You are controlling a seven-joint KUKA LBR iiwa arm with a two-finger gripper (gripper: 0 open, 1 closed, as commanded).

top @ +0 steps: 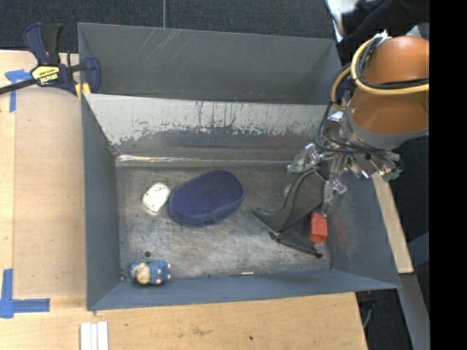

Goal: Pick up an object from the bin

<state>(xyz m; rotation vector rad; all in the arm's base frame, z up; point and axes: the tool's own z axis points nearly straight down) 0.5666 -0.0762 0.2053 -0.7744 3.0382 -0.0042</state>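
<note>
Jaws look spread apart to me, pointing down at the right end of the bin [219,71], with a small red block [319,228] right at one fingertip near the front-right corner. The orange-covered wrist [390,86] hangs over the right wall. A black curved plastic object lies between the gripper and a navy oval pouch [206,197].

Above the gripper [298,228] sits a rounded orange cover [394,64], looped by a yellowish cable [357,63]; nearer it, a grey collar [383,126], silvery linkage [328,159] and slim clear-looking fingers [288,203].
</note>
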